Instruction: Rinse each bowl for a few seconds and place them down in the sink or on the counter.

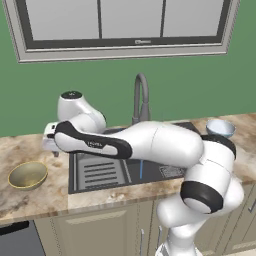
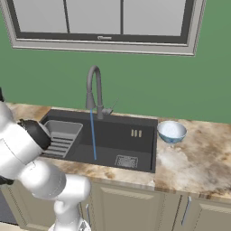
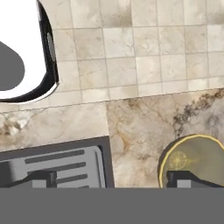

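The gripper [image 3: 111, 179] is spread wide with nothing held. The olive-gold bowl [image 1: 28, 175] is parked on the counter [image 1: 40, 197] at the sink's [image 2: 113, 149] 9 o'clock; the blue-white bowl [image 2: 171, 131] at 3. Water's [image 2: 93, 135] seen running from the faucet [image 2: 93, 90] behind.

I can read no text anywhere: a small dark marking on the window frame [image 1: 142, 42], top centre of the left base view, is too blurred to make out, as is the faint light lettering on the arm's dark band [image 1: 95, 145] left of centre
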